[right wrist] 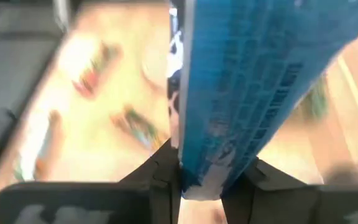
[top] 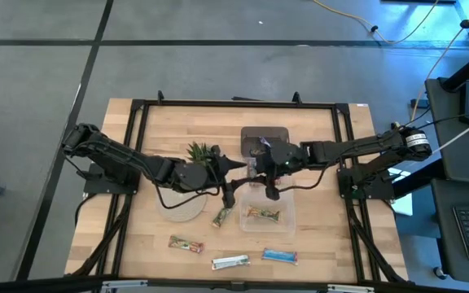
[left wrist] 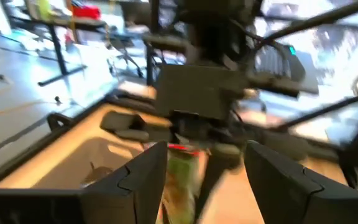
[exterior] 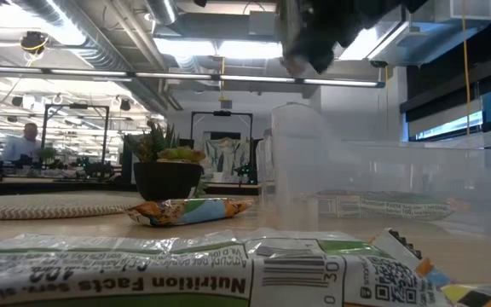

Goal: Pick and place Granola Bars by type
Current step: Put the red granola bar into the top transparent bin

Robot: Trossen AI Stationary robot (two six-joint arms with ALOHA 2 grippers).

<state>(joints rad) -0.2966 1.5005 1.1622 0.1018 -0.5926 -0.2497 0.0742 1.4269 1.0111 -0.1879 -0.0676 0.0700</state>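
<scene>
We see a pale matt wood-grain table point(top: 153, 236), a clear plastic tray point(top: 287, 221) near the plant, glossy crinkled foil bar wrappers point(exterior: 190, 211), and a rough woven mat point(exterior: 49, 205).

Blue, bright blue with fine darker print, that's the bar point(right wrist: 253, 81) pinched in the right tool point(right wrist: 201, 171), itself near black. Down on the pale blond wood table point(top: 316, 244): a green, red and tan wrapper point(top: 186, 243), a silver-white one point(top: 230, 261), another blue one point(top: 279, 255). Spiky green plant point(top: 203, 151) in a black pot, cream woven mat point(top: 184, 208) with ribbed weave.
</scene>
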